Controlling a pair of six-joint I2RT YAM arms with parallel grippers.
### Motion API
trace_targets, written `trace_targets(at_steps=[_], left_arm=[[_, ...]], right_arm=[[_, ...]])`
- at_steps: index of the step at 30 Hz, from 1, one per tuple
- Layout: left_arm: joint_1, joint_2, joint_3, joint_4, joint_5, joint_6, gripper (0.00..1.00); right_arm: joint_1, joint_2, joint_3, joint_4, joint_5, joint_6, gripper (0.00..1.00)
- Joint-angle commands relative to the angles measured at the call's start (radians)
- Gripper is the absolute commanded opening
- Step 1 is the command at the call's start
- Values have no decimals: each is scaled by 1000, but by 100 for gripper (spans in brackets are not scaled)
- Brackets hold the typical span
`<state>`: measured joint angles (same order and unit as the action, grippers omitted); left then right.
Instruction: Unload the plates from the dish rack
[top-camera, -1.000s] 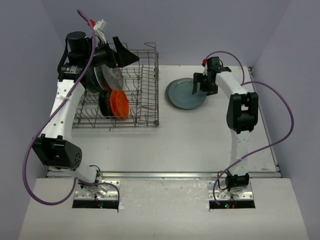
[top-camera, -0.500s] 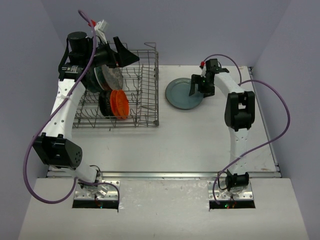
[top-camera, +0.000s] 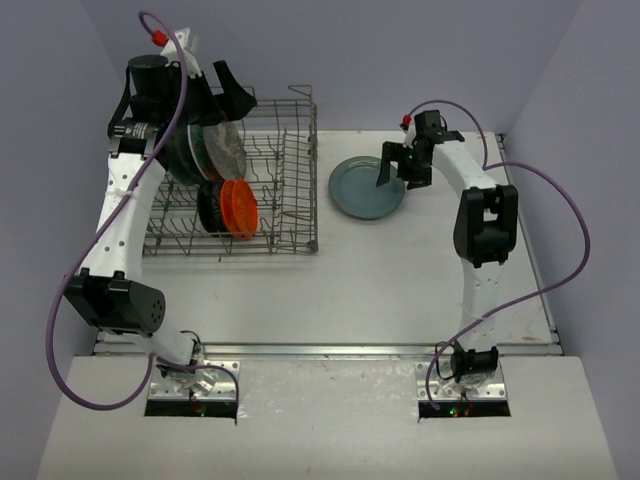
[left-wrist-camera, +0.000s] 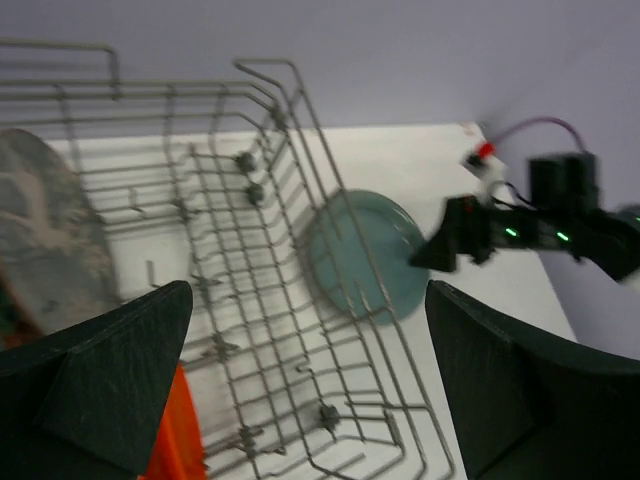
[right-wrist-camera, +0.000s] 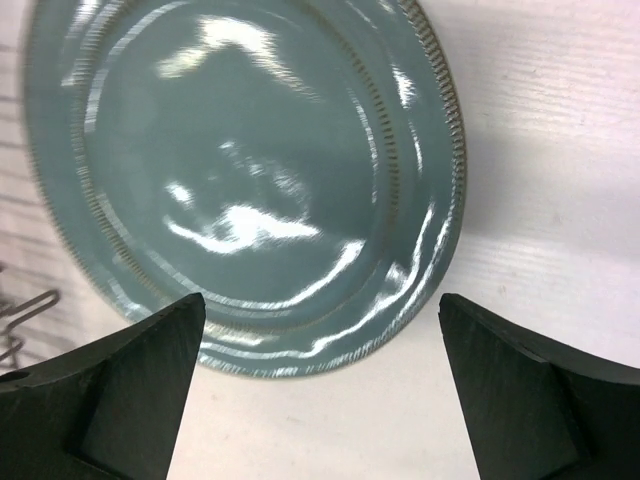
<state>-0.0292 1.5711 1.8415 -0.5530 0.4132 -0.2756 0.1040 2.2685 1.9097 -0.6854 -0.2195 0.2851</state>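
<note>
We see the rack (top-camera: 290, 170) on the left half of the table (top-camera: 400, 290). It holds several plates, all standing upright among the tines at its left end. Toward the near side stand an orange plate (top-camera: 241, 208) and, touching it on the left, a black plate (top-camera: 210, 205). Farther back stand a mottled plate (top-camera: 227, 150) and, just left of it, dark plates (top-camera: 187, 160).

The blue plate (top-camera: 367, 187) is out of the rack. It lies flat on the table just right of the rack, apart from its wires.

The right pincer (top-camera: 402, 170) hangs over the right part of the blue plate with its jaws spread wide, and it holds nothing. From the right wrist we see the plate filling the upper left of the view. Its rim curves down between the two fingers (right-wrist-camera: 100, 400): the left one overlaps the rim and the right one is over bare table. We cannot tell whether either finger touches the plate.

The left pincer (top-camera: 232, 92) is raised over the far left corner of the rack, above the mottled plate. Its jaws too are wide apart and empty. From the left wrist we see the mottled plate at the left edge, beside the left finger (left-wrist-camera: 110, 380), with a sliver of the orange plate below it. The blue plate shows through the rack's right wall, with the right pincer beyond it.
</note>
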Motion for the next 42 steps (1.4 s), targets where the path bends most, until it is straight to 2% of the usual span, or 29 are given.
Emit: trace_targets(at_steps=[1, 6, 7, 12, 13, 16, 33, 38, 41, 42], left_arm=[[45, 65, 161, -146, -384, 121, 98], [72, 154, 248, -219, -506, 204, 87], [71, 170, 241, -214, -521, 224, 81], [72, 192, 170, -165, -519, 264, 62], [72, 202, 157, -150, -508, 269, 56], [72, 240, 164, -143, -482, 271, 48], [71, 482, 242, -152, -507, 246, 41], [69, 549, 258, -145, -522, 233, 25], [68, 576, 272, -147, -517, 224, 21], [67, 585, 282, -154, -513, 220, 15]], right_arm=[[13, -234, -6, 31, 7, -62, 99], [13, -365, -104, 58, 53, -102, 99], [13, -393, -127, 63, 60, -105, 99], [13, -502, -227, 95, 61, -112, 99], [13, -521, -259, 102, 61, -114, 99], [13, -559, -313, 124, 65, -120, 99], [13, -541, -346, 115, 26, -76, 99], [14, -529, -357, 115, 20, -69, 99], [13, -524, -361, 114, 16, -65, 99], [13, -524, -360, 111, 13, -64, 99]])
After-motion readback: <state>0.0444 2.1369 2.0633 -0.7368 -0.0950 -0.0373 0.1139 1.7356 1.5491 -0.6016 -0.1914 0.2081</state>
